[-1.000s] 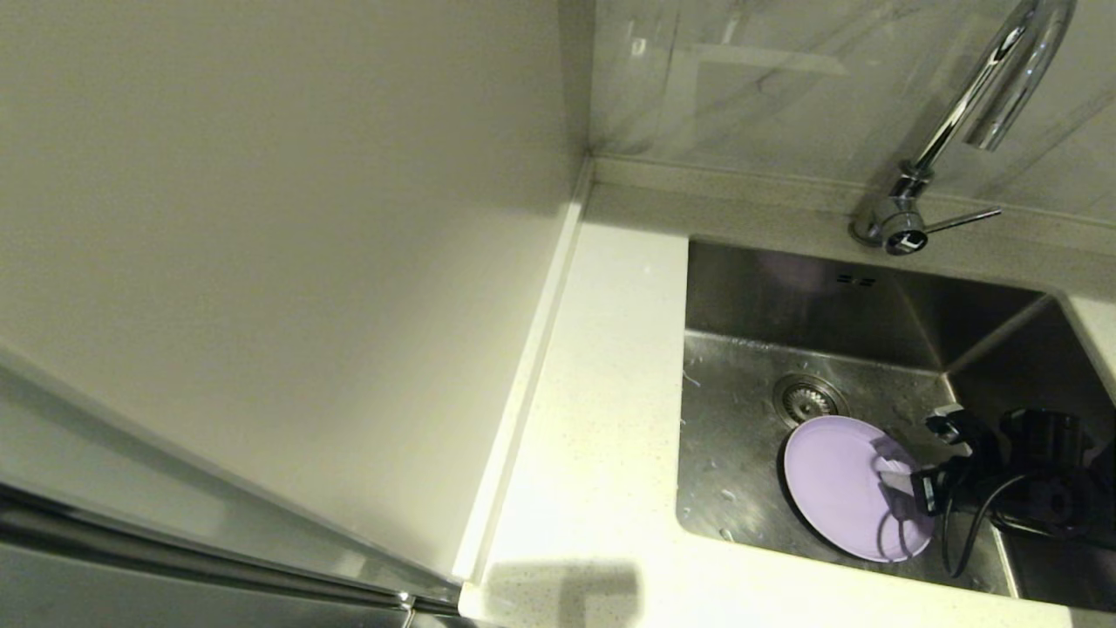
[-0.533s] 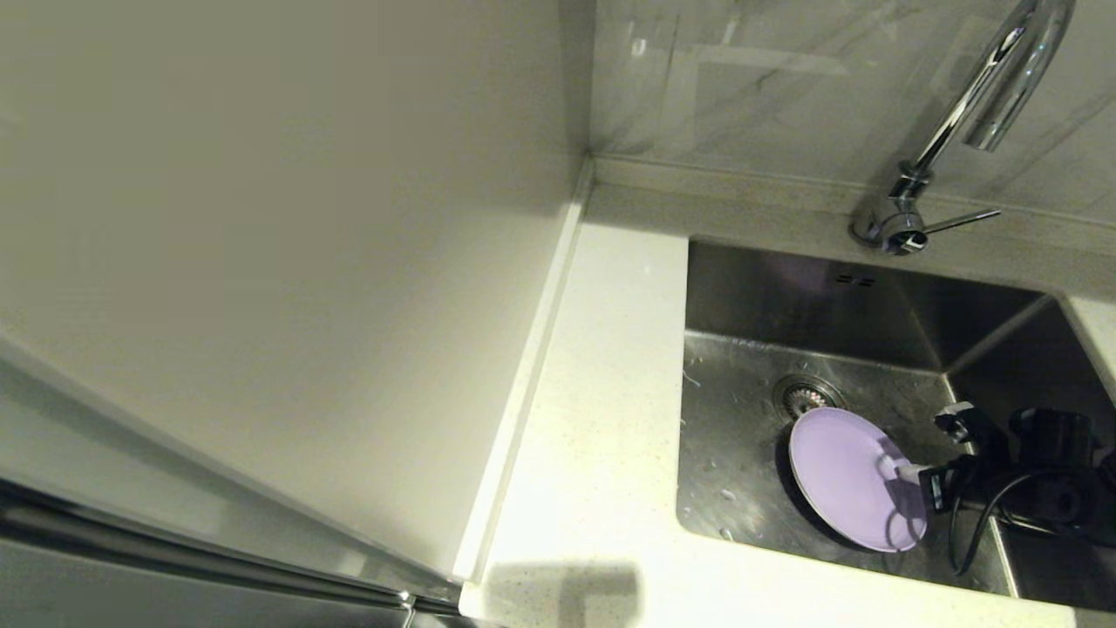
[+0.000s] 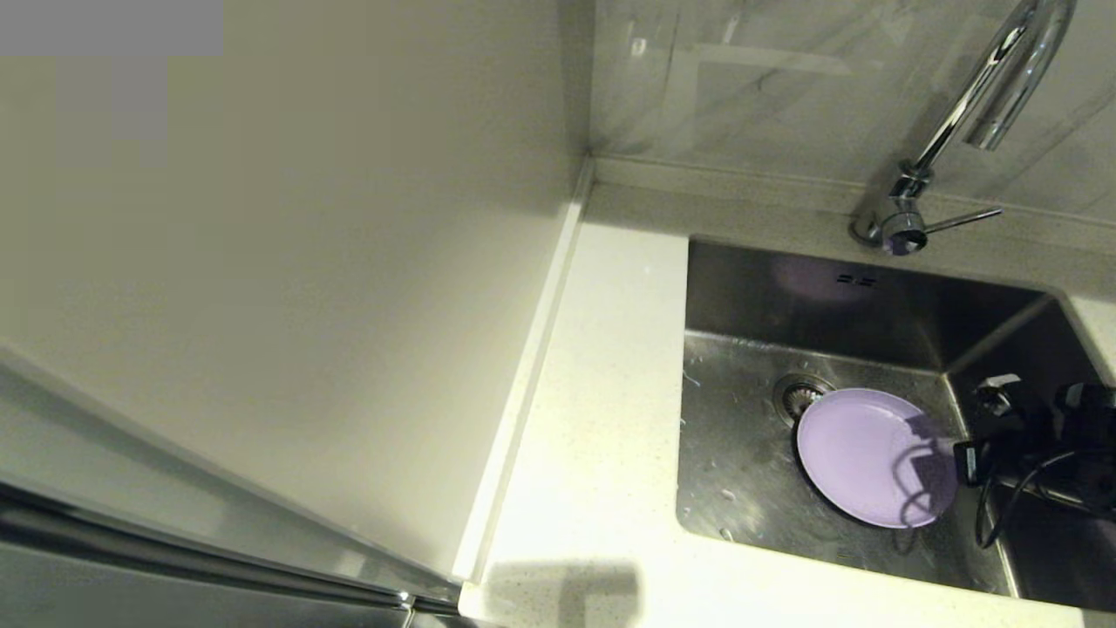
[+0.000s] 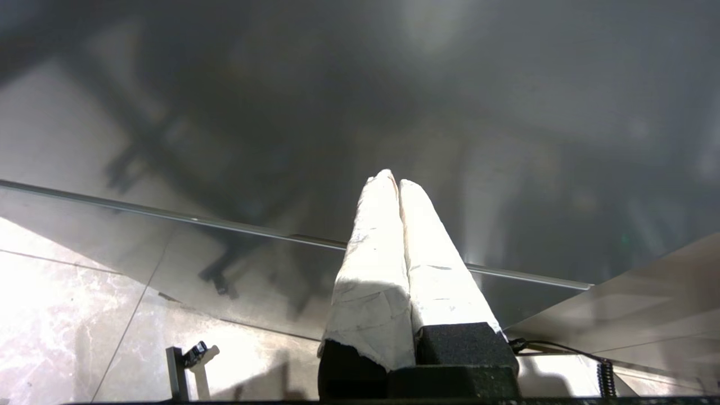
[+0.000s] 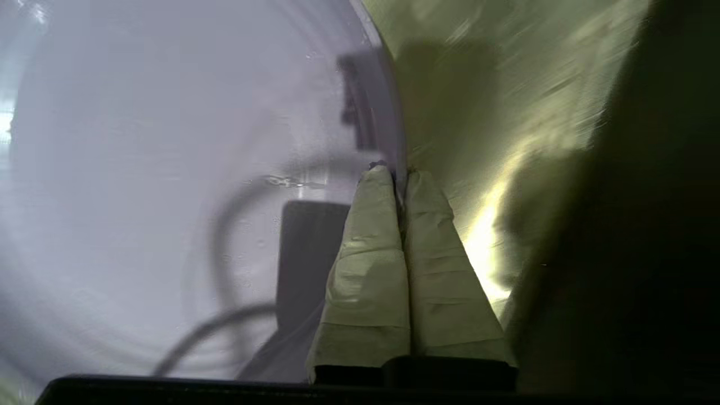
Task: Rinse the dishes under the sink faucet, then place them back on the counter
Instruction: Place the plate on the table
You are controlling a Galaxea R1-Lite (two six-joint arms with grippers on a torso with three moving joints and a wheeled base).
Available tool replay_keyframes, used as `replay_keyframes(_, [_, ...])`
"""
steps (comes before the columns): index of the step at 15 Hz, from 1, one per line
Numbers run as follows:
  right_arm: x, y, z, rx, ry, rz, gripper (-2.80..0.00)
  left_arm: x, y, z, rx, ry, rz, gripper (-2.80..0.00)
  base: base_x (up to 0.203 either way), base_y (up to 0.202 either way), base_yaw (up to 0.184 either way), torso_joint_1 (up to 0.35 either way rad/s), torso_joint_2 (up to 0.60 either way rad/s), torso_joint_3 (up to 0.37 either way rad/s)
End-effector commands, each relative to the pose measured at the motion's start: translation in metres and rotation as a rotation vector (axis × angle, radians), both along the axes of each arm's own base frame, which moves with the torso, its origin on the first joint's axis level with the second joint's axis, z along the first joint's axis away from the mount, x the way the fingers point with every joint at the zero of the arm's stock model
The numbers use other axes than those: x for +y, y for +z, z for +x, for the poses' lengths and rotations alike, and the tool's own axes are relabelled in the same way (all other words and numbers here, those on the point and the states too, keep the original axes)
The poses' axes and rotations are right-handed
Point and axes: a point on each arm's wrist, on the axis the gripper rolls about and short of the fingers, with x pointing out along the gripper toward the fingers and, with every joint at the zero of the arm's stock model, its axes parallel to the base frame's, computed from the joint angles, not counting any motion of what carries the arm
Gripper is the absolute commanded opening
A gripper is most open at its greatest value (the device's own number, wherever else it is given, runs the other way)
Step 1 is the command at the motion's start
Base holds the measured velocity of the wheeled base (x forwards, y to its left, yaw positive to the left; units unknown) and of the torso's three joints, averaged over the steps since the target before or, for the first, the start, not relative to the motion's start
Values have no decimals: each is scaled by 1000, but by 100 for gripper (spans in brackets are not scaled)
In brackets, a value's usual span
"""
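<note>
plate [image 3: 863, 453] now sits flatter & further right in sink [image 3: 741, 471]; right hand [image 5: 400, 174] pinched shut on its rim, prob rinse next; left hand [image 4: 394, 183] closed, empty

Brushed steel sink [image 3: 741, 453], dull sheen, speckled with droplets. Matt lilac plastic plate [image 3: 863, 453], smooth. Faucet [image 3: 976, 96] mirror-bright chrome. Desk [image 3: 602, 419] smooth, finely speckled white stone. Right tool [image 5: 400, 174] wears wrinkled pale tape wrap; left tool [image 4: 396, 181] likewise.
</note>
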Motion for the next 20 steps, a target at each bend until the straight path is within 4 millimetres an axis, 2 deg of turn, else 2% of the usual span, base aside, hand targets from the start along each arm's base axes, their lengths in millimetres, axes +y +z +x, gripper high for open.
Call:
replay_keyframes(1, [-2,34,-3,-82,-28,-45,-280,0,0,0,1,0,-1,-280,0,0,0,0,0,0])
replay_keyframes(8, [-3,107,-35,-229,-134,-162,-280,0,0,0,1,0,-1,-280,0,0,0,0,0,0])
replay_keyframes(14, [14,167,-71,-375,-177,-265,-280,0,-1,0,3,0,-1,-280,0,0,0,0,0,0])
replay_keyframes(20, [28,227,-99,-743,-246,-505,-280,0,0,0,1,0,-1,-280,0,0,0,0,0,0])
